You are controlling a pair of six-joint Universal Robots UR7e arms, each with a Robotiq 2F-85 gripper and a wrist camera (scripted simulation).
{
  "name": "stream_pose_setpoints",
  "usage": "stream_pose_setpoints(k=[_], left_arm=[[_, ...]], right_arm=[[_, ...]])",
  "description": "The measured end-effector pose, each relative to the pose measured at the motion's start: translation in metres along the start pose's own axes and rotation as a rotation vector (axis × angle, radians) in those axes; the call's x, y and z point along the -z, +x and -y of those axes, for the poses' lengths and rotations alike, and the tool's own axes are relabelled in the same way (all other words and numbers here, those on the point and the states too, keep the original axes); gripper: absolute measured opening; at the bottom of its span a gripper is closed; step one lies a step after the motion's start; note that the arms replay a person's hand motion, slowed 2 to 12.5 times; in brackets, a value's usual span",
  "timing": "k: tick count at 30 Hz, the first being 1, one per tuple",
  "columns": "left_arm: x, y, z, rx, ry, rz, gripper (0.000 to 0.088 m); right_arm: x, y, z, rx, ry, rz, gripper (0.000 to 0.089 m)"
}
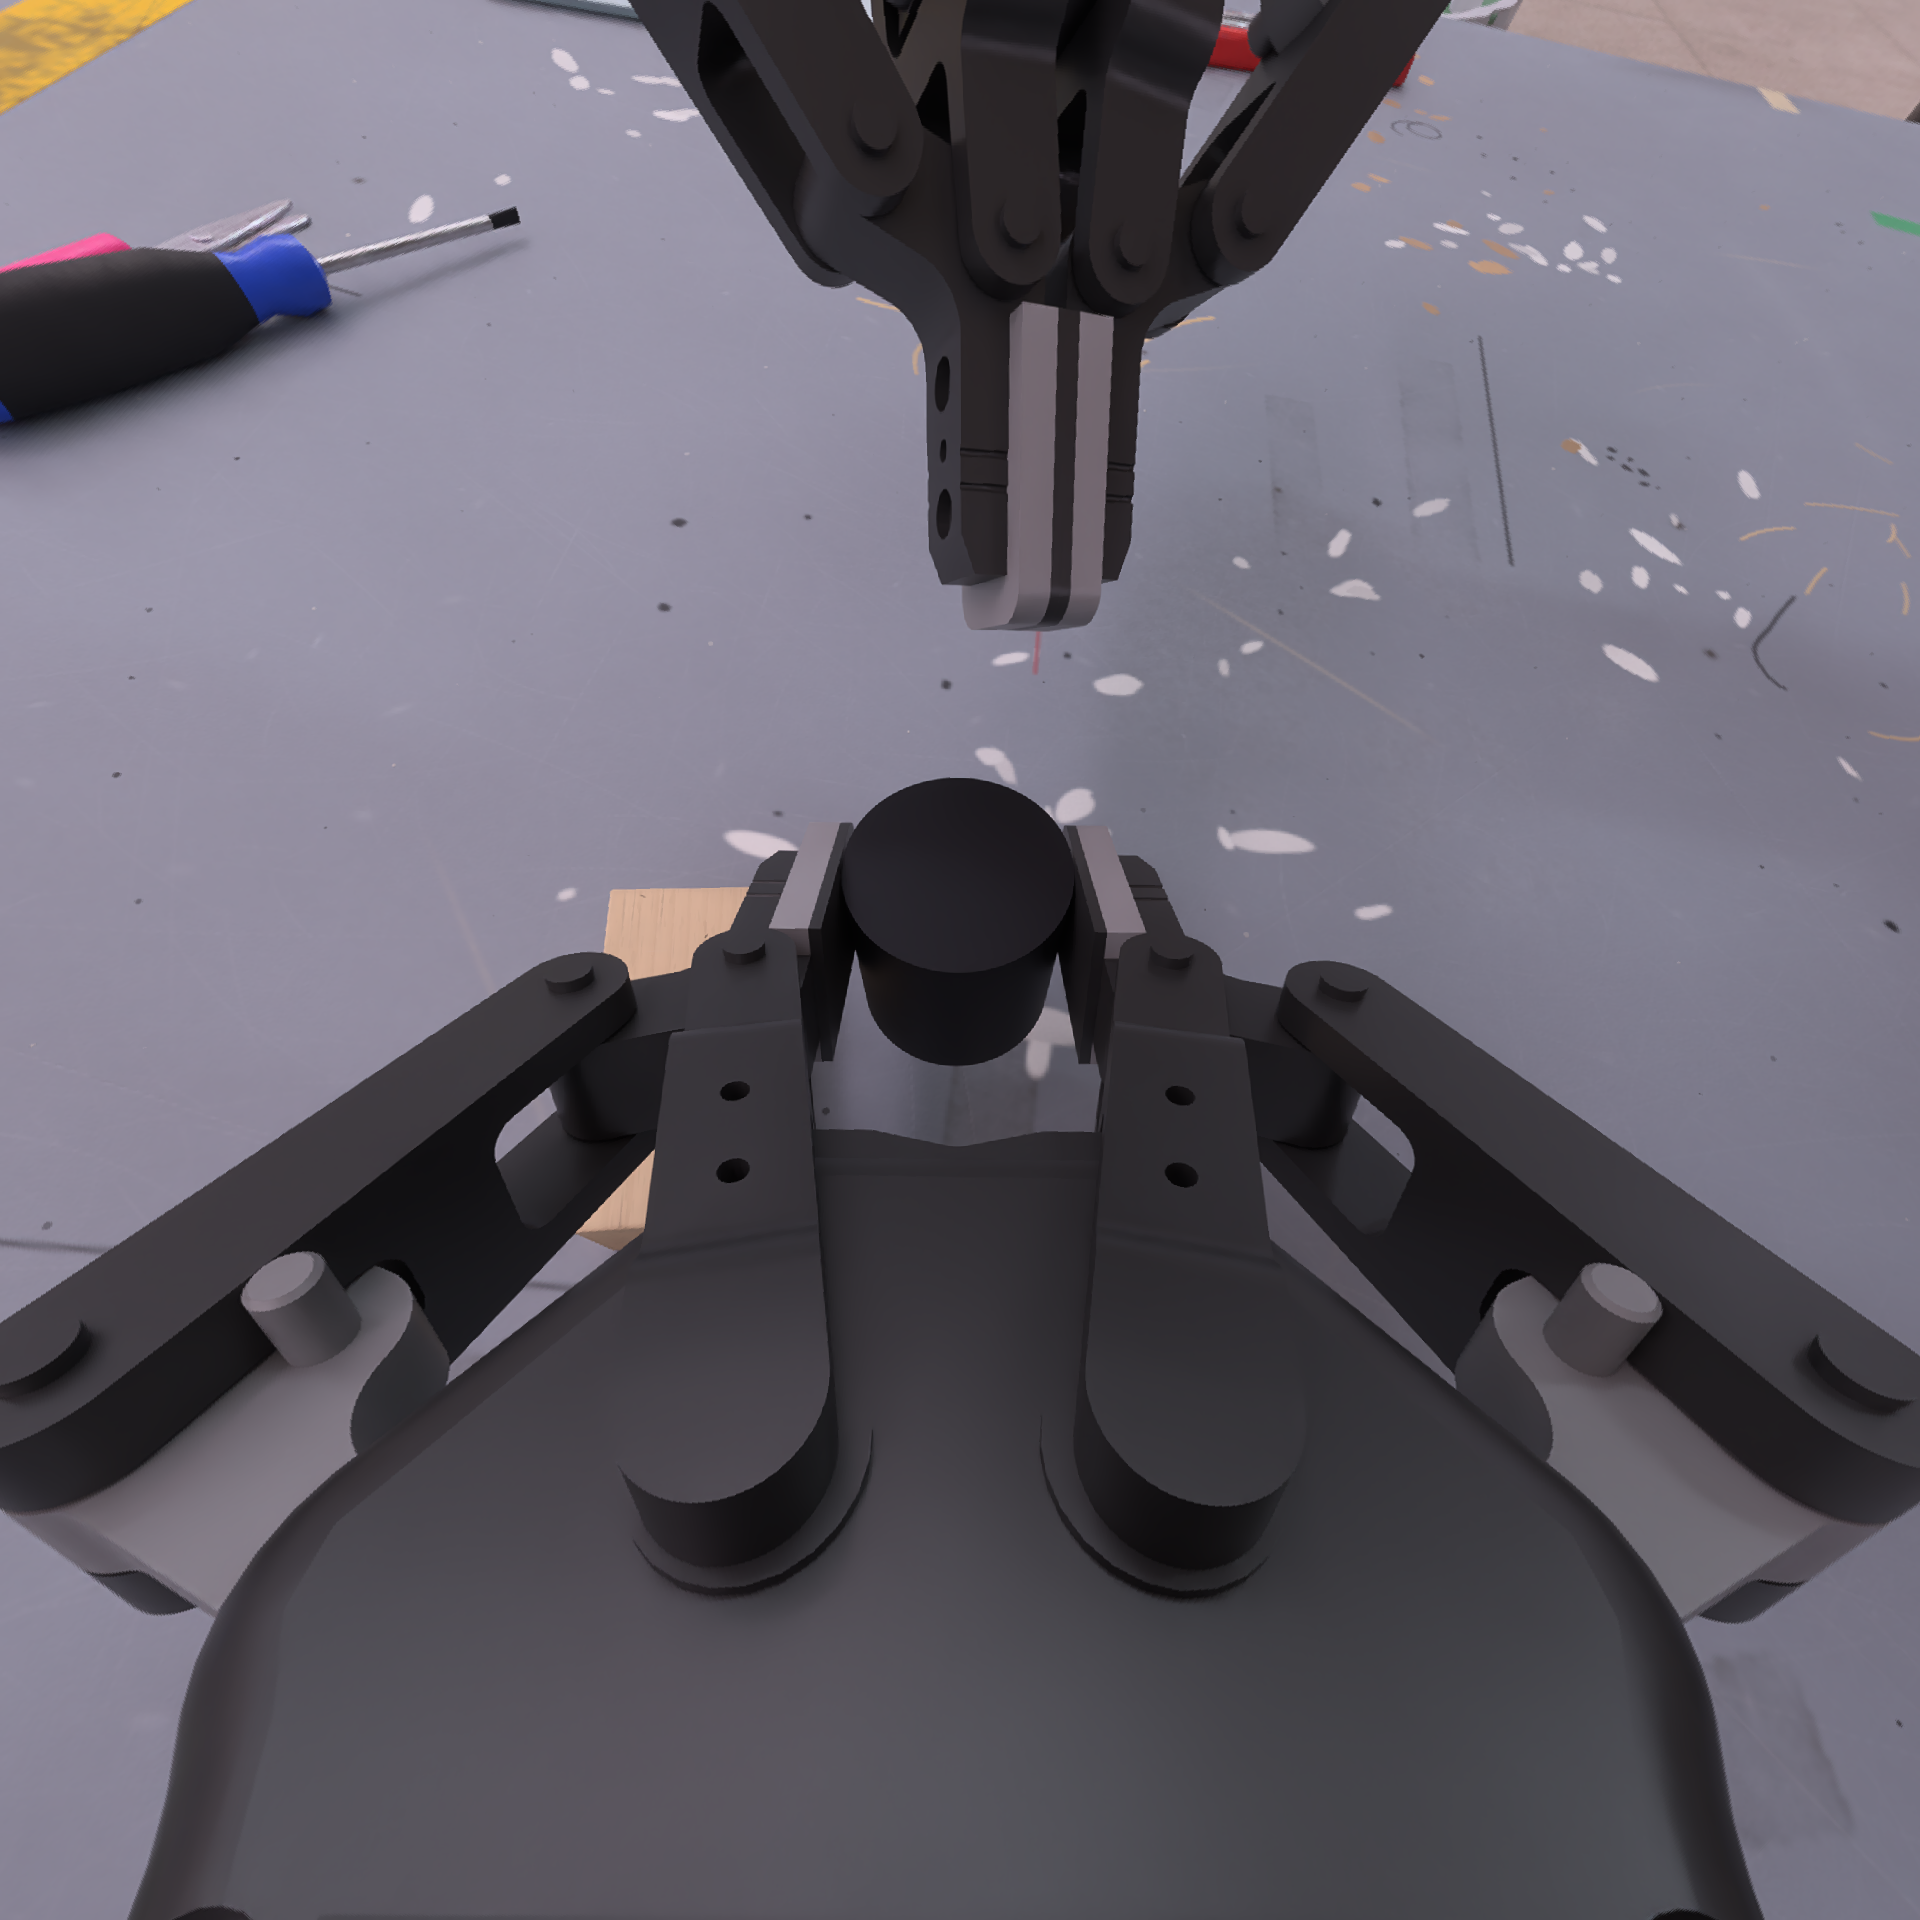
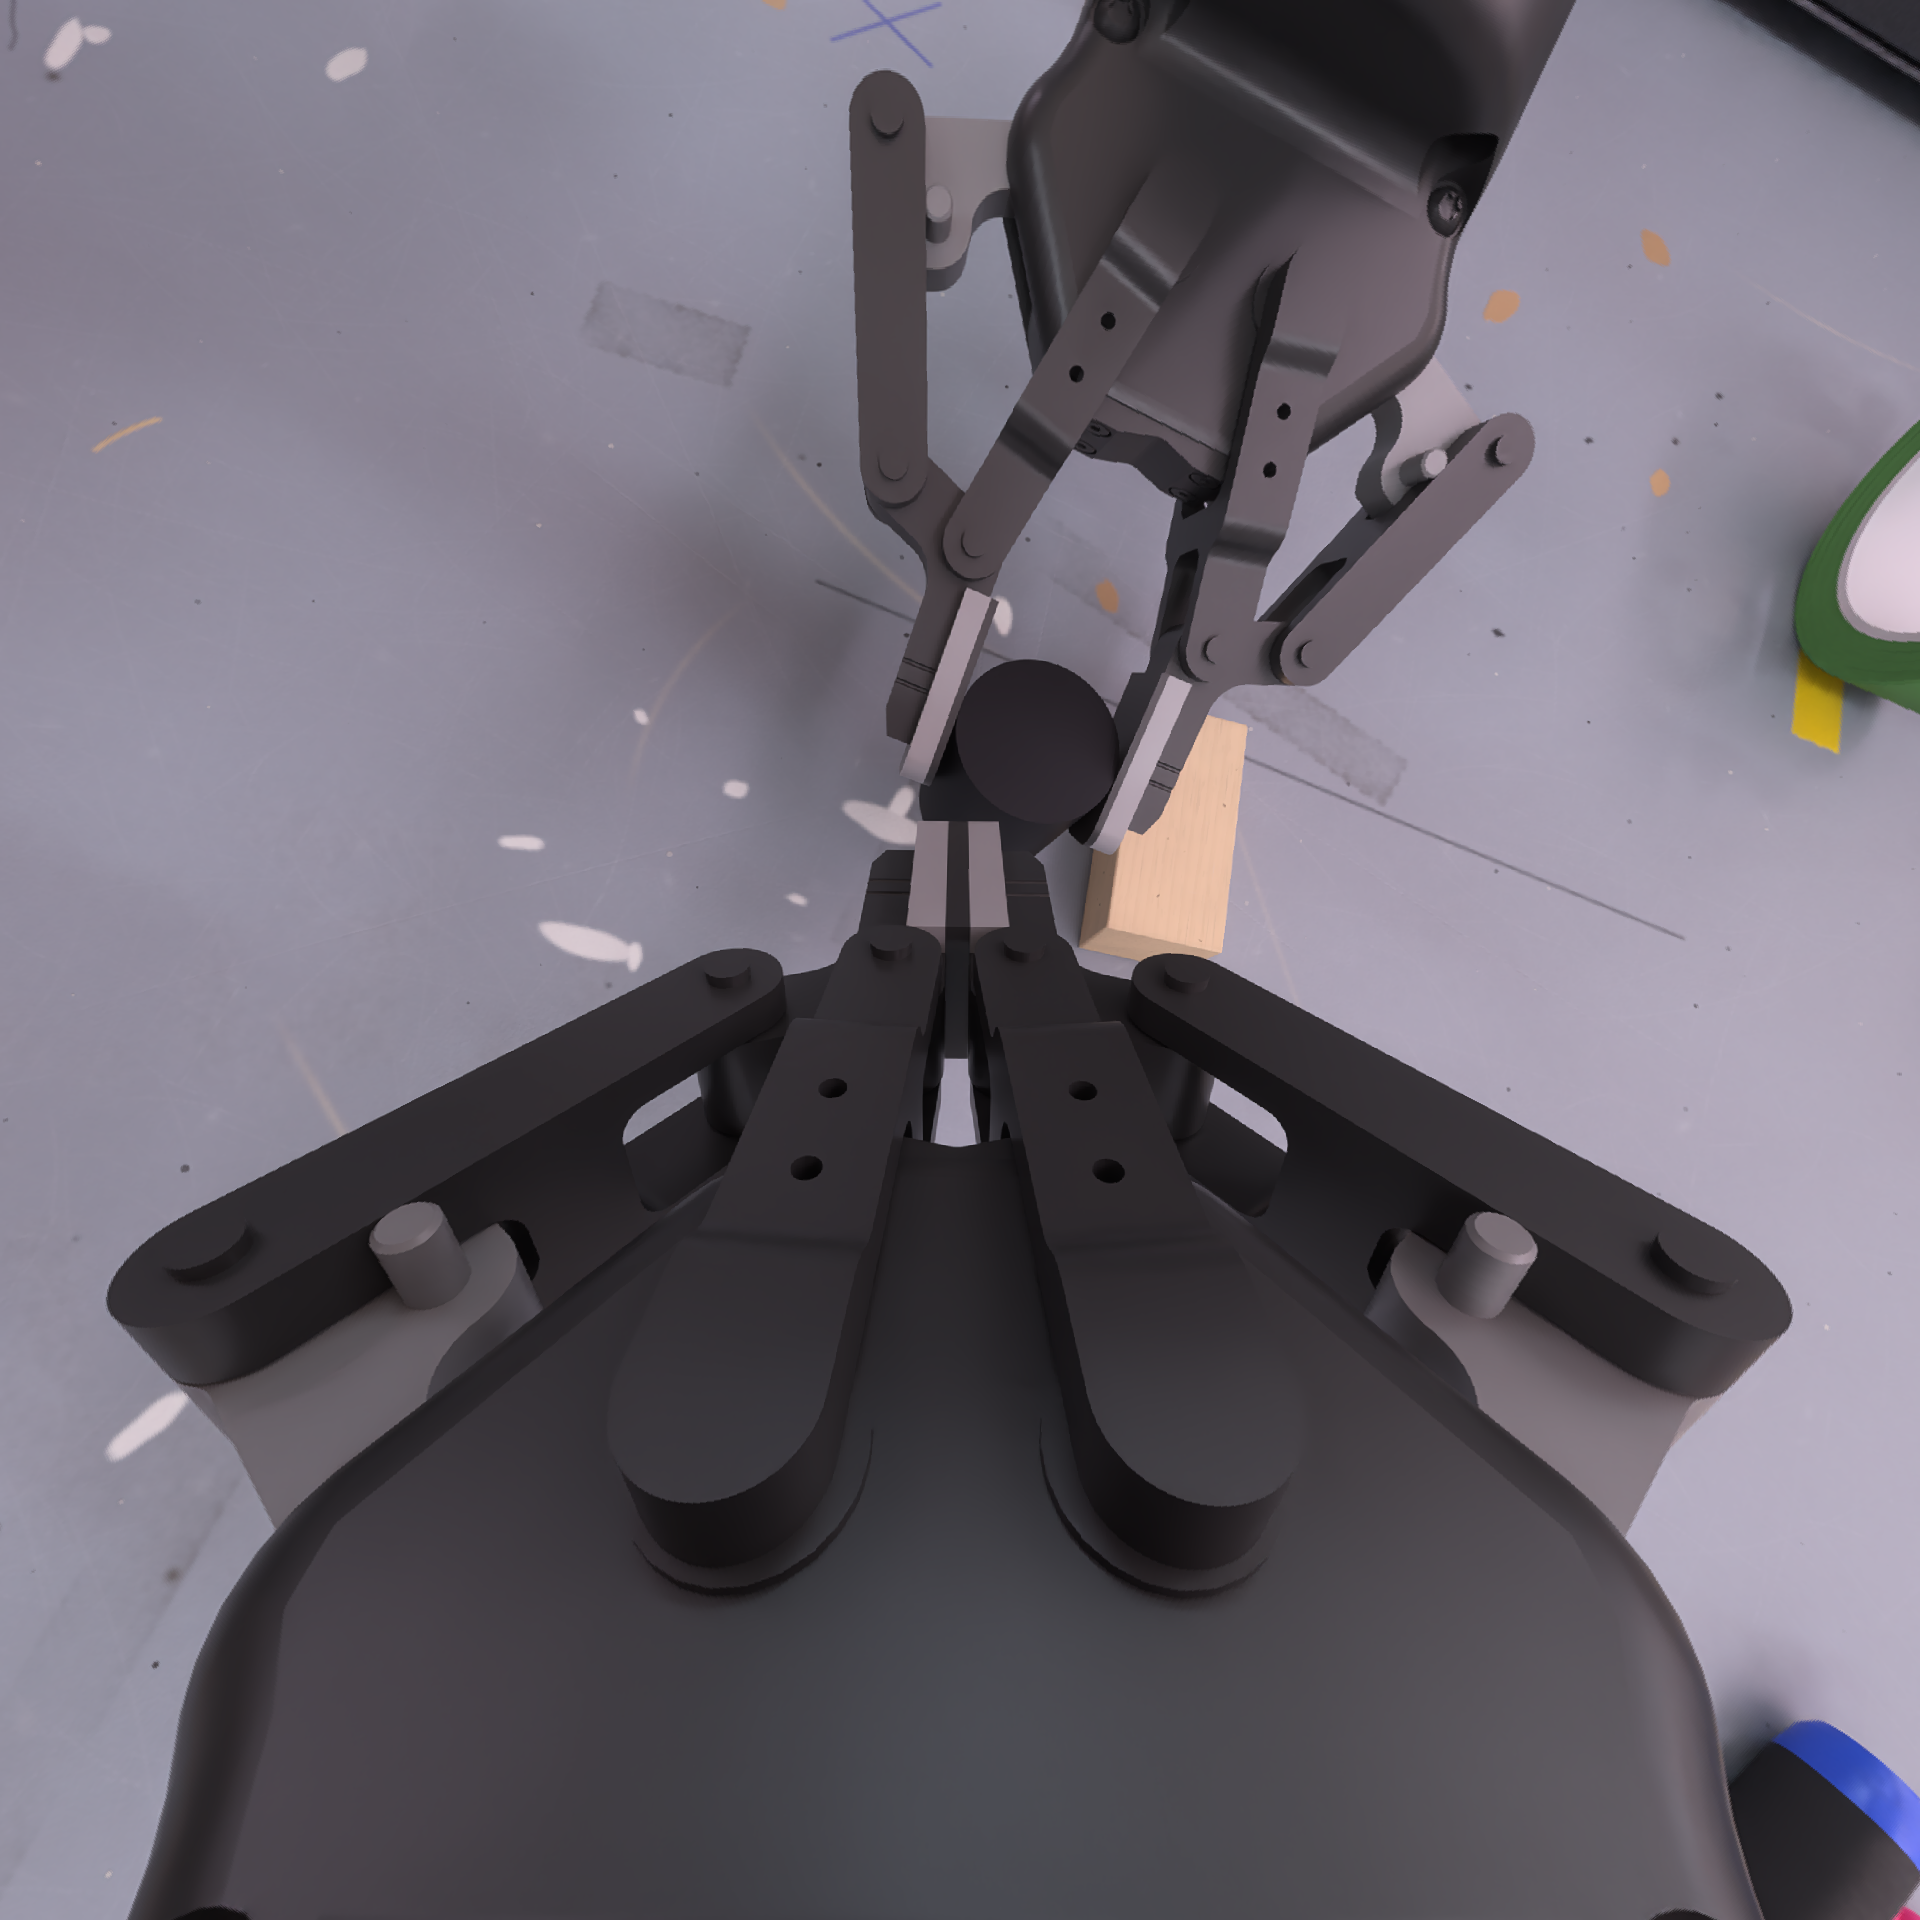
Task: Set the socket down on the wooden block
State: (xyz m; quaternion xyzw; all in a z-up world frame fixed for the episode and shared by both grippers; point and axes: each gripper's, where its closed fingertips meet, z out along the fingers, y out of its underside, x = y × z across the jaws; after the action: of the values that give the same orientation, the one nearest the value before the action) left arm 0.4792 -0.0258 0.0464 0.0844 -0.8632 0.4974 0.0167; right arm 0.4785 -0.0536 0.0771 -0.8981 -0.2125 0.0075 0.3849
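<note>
Grey paint-flecked tabletop (image 1: 312,623) underlies the left gripper (image 1: 956,914) clamping a black cylindrical socket (image 1: 956,914) mid-frame beside a pale wooden block (image 2: 1169,862); the right gripper (image 2: 958,883) is pressed together, empty.

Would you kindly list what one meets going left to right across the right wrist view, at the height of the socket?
Left tool's near pad → socket → its other pad → wooden block → green tape roll.

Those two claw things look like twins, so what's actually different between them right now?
The left gripper is shut on the dark socket; the right gripper holds nothing. The left gripper's pads sit apart, either side of the socket, while the right gripper's pads are pressed together. Both are the same dark two-finger build with grey pads, above the grey table.
</note>
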Motion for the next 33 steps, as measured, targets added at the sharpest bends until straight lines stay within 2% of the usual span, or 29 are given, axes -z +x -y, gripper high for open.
stream_pose_setpoints(k=[7,18,33], left_arm=[[-0.0007,0.0008,0.0000,-0.003,0.000,-0.001,0.0350],[-0.0011,0.0004,-0.0002,0.003,0.001,-0.004,0.0350],[-0.0015,0.0004,0.0000,-0.005,0.001,-0.001,0.0350]], right_arm=[[0.0003,-0.0028,-0.0006,0.000,0.009,0.006,0.0000],[0.0014,-0.0066,-0.0046,0.031,-0.026,0.007,0.0000],[0.0028,-0.0087,-0.0096,0.006,-0.048,0.021,0.0000]])
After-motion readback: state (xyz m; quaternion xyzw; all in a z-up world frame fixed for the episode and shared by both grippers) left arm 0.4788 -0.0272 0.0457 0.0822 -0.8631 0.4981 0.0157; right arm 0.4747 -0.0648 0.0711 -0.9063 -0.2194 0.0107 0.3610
